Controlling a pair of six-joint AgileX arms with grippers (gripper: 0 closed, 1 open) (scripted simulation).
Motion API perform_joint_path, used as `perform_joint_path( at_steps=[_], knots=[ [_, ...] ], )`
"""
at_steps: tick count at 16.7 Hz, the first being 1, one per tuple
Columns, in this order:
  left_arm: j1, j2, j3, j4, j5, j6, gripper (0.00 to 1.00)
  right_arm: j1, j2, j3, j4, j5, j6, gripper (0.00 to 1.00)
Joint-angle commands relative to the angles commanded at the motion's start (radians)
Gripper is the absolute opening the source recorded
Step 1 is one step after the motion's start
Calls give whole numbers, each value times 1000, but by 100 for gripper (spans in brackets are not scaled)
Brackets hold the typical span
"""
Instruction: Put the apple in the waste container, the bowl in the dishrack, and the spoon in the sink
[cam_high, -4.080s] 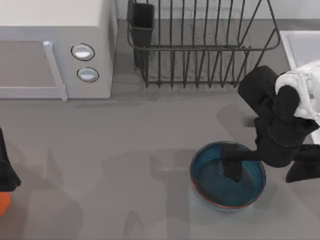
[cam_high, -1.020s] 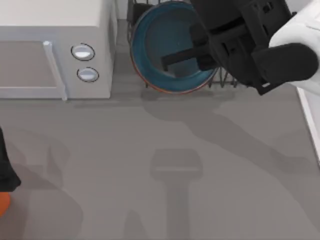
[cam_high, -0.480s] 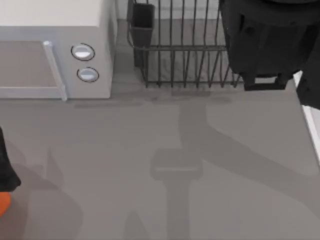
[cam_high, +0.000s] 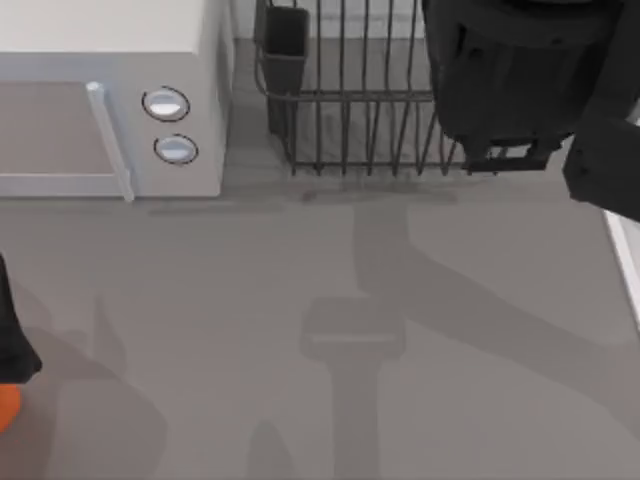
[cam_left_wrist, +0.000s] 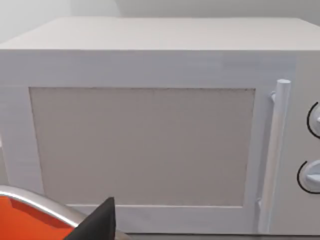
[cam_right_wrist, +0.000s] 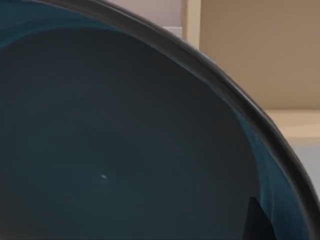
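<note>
Left gripper (cam_high: 8, 345) sits parked at the desk's (cam_high: 300, 300) far left edge, beside an orange object (cam_high: 5, 408) with a silvery rim. Its wrist camera looks at the white microwave (cam_left_wrist: 150, 125), and I cannot tell whether it is apart or together. To the right of the microwave stands the dishrack (cam_high: 350, 100), with its dark utensil cup (cam_high: 285, 45) at the near-left corner. The bulk of the right arm (cam_high: 510, 80) hangs over the rack's right half and hides what is under it. In the right wrist view, the right gripper (cam_right_wrist: 260, 225) appears clamped on the bowl (cam_right_wrist: 125, 150), with one dark finger lying against the inner wall just inside the rim. The bowl is therefore judged to be held above the rack, not yet resting in it. Being round, it has no long axis. Its opening faces the wrist camera, and with a pale wall showing past the rim it seems tipped rather than level. To finish well, lower it slowly until the wires carry its weight and the rim settles between the upright tines. Then part the gripper and lift straight out, so the finger does not drag the bowl. The sink's (cam_high: 626, 260) pale rim lies at the far right.
</note>
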Motion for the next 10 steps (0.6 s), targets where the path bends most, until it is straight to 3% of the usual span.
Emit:
perform_joint_path(
  at_steps=[10],
  knots=[
    [0,0,0,0,0,0,100,-304,474,-78,583,-297,-14,0]
  ],
)
